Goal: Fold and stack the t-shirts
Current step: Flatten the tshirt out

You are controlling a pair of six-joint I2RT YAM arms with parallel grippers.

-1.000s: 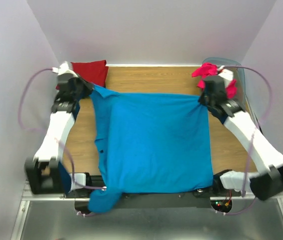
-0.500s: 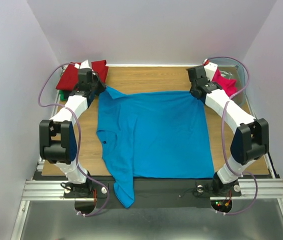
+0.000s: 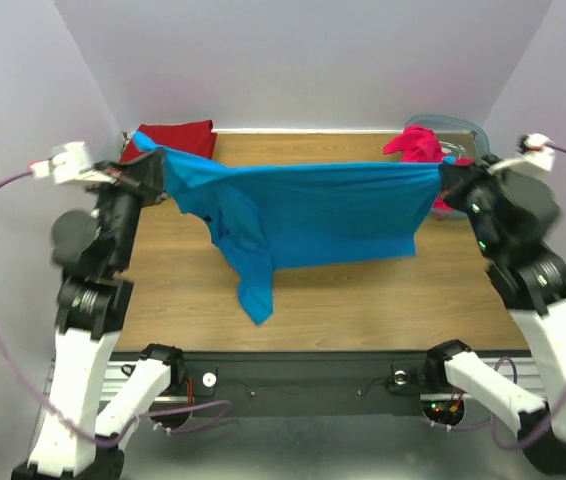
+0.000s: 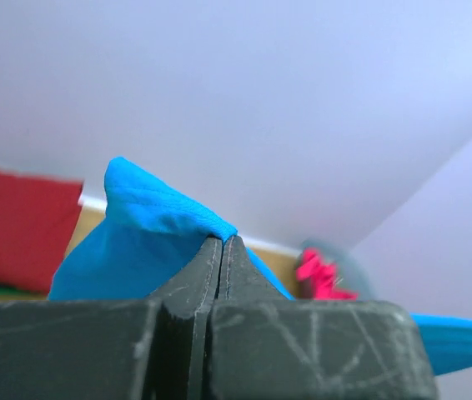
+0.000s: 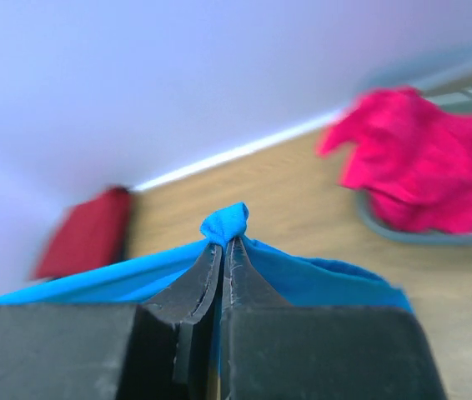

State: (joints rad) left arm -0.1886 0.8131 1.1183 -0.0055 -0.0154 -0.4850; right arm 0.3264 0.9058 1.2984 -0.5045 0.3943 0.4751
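The bright blue t-shirt [image 3: 303,215] hangs stretched in the air between both grippers, above the wooden table [image 3: 363,300], one sleeve dangling low at the left. My left gripper [image 3: 149,158] is shut on its left corner [image 4: 148,212]. My right gripper [image 3: 443,178] is shut on its right corner [image 5: 226,223]. The magenta-pink t-shirt [image 3: 421,143] lies crumpled in the bin [image 3: 460,128] at the back right; it also shows in the right wrist view [image 5: 415,171]. A folded dark red t-shirt [image 3: 178,138] sits at the back left. The green shirt shows under it in the left wrist view.
The translucent blue-grey bin [image 5: 461,233] stands at the table's back right corner. White walls close in the back and both sides. A metal rail [image 3: 293,375] runs along the near edge.
Both arms have lifted the blue shirt off the table and pulled it taut; it was held lower before and now hangs between the raised grippers.
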